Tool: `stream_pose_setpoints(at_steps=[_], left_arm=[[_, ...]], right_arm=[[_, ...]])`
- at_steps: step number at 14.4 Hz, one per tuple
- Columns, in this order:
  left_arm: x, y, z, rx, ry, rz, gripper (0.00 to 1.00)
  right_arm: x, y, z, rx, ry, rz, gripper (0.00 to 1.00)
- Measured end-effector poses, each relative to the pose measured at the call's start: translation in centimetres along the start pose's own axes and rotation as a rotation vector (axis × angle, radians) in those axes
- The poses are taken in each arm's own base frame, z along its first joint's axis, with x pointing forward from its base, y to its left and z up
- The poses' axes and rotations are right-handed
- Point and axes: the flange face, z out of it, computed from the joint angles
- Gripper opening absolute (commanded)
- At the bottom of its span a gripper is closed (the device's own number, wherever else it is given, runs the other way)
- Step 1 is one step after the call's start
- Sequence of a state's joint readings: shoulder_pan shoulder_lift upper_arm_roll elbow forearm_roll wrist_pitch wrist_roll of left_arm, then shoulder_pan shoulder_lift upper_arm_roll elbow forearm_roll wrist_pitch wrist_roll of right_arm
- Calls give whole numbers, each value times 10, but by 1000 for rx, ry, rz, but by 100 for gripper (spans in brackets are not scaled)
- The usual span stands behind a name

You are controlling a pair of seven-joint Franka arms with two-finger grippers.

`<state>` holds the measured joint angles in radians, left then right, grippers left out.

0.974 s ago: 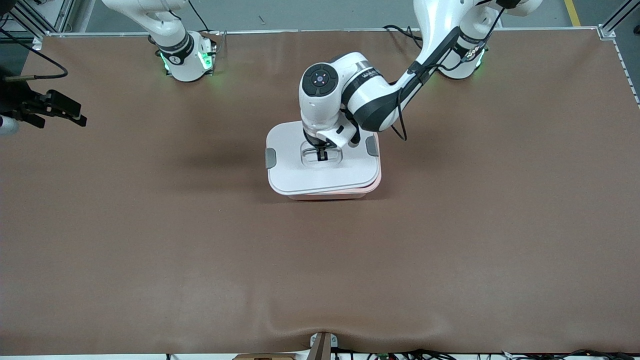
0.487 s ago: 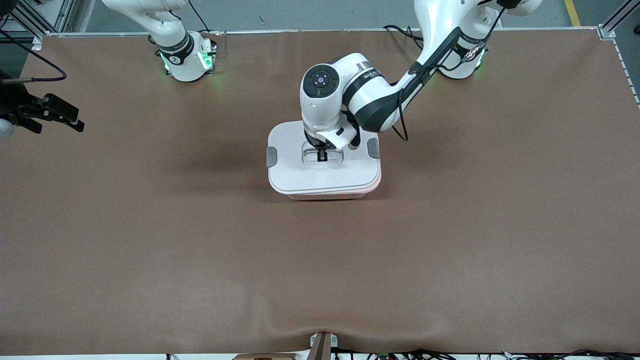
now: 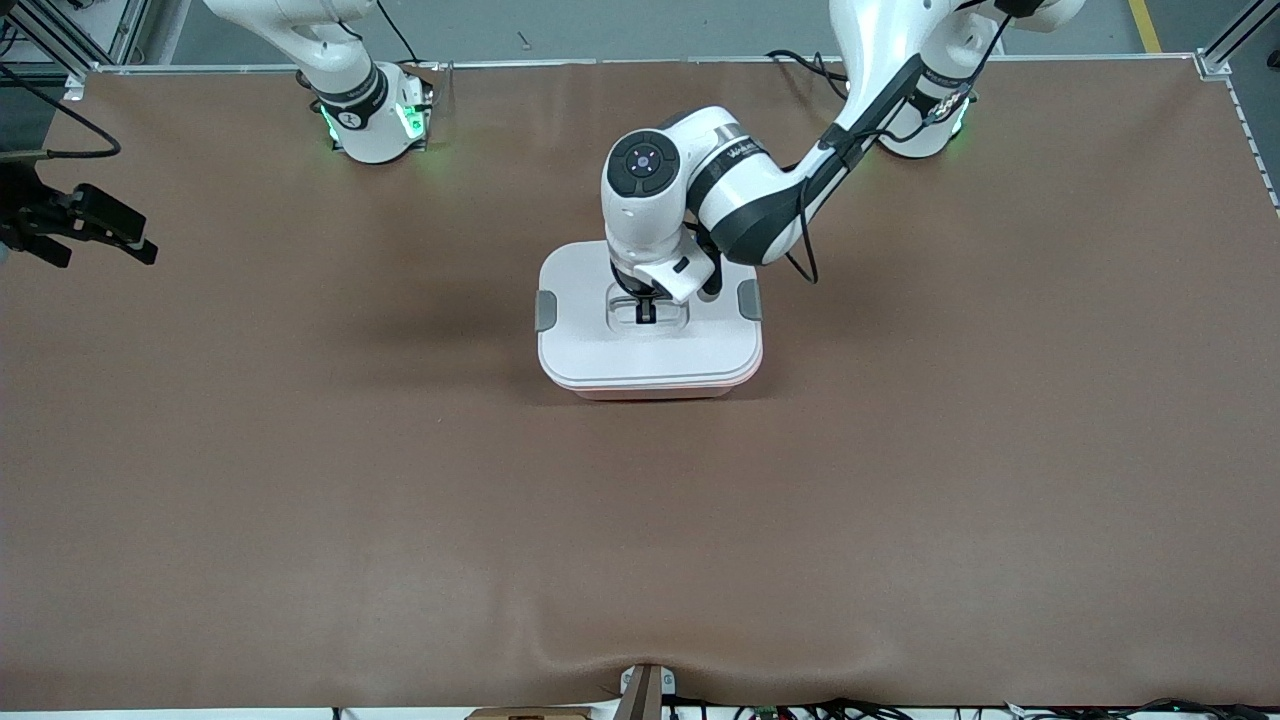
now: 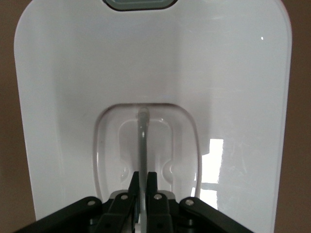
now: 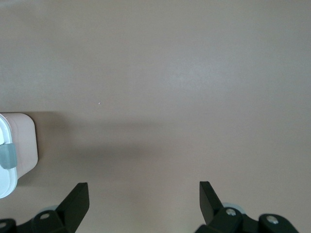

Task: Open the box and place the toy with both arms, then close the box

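Handle [image 4: 142, 141] of the box [image 3: 650, 345], a thin grey bar standing in the recess of the white lid [image 4: 233, 97], sits right between my left gripper's [image 4: 142, 187] fingers, which are pinched tight on it. The box rests on the brown table [image 3: 900, 480] about midway between the two arm bases, lid on, its pinkish base [image 3: 655, 392] showing as a thin band under the lid's edge nearest the front camera. My right gripper [image 5: 143, 194] hangs over bare table well toward the right arm's end from the box, fingers spread wide and holding nothing.

From the front, my left wrist covers the lid's edge nearest the bases, and the grip itself is a small dark shape in the recess, hard to read there. The left wrist view settles it, and shows one grey latch [image 4: 141, 4] cut off at the frame's edge. The front view shows both latches. The right wrist view catches only a corner of the box with one latch. The toy is probably inside; no view shows it.
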<state>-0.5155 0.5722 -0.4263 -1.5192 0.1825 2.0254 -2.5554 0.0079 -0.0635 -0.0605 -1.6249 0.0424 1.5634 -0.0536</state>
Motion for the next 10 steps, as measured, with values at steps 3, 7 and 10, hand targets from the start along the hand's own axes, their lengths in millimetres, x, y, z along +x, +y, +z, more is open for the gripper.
stream_pose_setpoints(at_steps=[3,7,10], left_arm=[[2,2,0,-1,0,7,0],[3,4,0,-1,1,12,0],[4,4,0,0,3,29,0]], right_arm=[[1,0,4,1,-27,0,100],[1,0,6,1,-33,0,100],[1,0,5,1,-34,0,100]])
